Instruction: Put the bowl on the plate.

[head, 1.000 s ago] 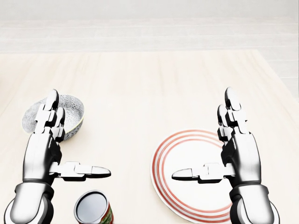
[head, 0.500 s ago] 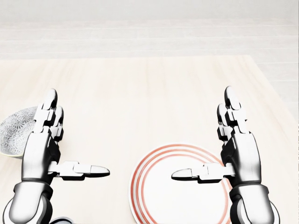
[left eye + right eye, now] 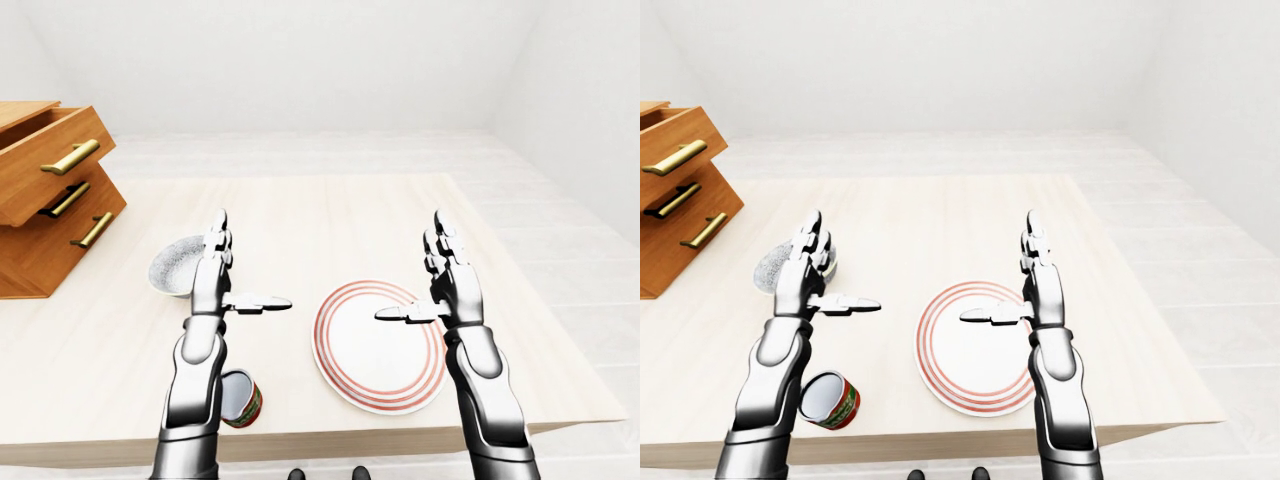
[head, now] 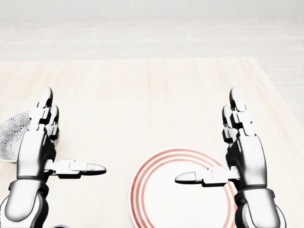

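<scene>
The worktop (image 3: 330, 215) is pale matt wood with a fine straight grain, while the drawer unit (image 3: 45, 190) is warmer, glossier brown wood with brassy metal handles. The plate (image 3: 378, 350) looks like smooth glazed ceramic, white with red rings, and the bowl (image 3: 175, 263) is ceramic with a speckled grey pattern. Both hands, left (image 3: 215, 275) and right (image 3: 447, 285), have smooth white plastic-looking shells with dark joints, and the can (image 3: 830, 400) shows a shiny metal rim.

Table (image 3: 330, 215) bears bowl (image 3: 172, 268), plate (image 3: 380, 345), can (image 3: 240, 398) (perhaps drawers (image 3: 45, 195)).
</scene>
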You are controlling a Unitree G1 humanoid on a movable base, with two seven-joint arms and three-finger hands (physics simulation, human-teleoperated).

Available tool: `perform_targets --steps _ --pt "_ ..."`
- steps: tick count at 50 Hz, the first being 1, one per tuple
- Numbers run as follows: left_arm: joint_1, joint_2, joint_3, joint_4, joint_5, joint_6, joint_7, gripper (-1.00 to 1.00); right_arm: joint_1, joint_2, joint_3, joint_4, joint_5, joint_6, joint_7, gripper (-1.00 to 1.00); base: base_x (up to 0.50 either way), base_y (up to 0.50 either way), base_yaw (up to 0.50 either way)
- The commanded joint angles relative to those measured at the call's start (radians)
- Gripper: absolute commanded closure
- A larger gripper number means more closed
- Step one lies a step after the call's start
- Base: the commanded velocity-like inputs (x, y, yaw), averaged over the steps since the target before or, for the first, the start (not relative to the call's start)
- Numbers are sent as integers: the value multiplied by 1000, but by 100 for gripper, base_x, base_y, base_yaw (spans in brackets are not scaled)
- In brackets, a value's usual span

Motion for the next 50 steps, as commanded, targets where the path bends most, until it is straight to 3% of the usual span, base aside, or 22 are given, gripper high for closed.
perform_targets --steps 1,10,14,16,21,22,26,29,32,33,35,50 --pt "-60 47 37 73 10 0 -3 -100 8 0 -3 -6 -3 0 2 -100 0 0 0" --pt "-131 123 77 190 48 0 -8 -100 30 0 -11 -37 -2 0 3 -100 0 0 0" --pt "-152 149 88 241 76 -22 -8 -100 40 0 -13 -52 -2 0 5 -100 0 0 0" --pt "-168 167 95 274 93 -46 -9 -100 44 0 -14 -61 -3 0 5 -100 0 0 0" --pt "-201 201 110 322 126 -62 -7 -100 53 0 -11 -76 -9 0 8 -100 0 0 0" --pt "-211 203 117 330 131 -51 4 -100 53 2 -11 -77 -8 0 9 -100 0 0 0" --pt "-228 224 115 369 163 -74 7 -100 60 4 -13 -81 -9 0 9 -100 0 0 0" --pt "-232 246 105 408 208 -109 10 -100 63 4 -10 -86 -12 0 10 -100 0 0 0" --pt "-237 253 109 429 225 -127 14 -100 63 5 -10 -88 -13 0 10 -100 0 0 0" --pt "-237 267 103 445 251 -154 17 -100 63 5 -11 -88 -13 0 9 -100 0 0 0" --pt "-241 280 105 472 276 -175 23 -100 63 6 -13 -84 -12 0 8 -100 0 0 0" --pt "-255 340 92 580 491 -175 76 -100 53 4 -19 -102 -10 0 7 -100 0 0 0"
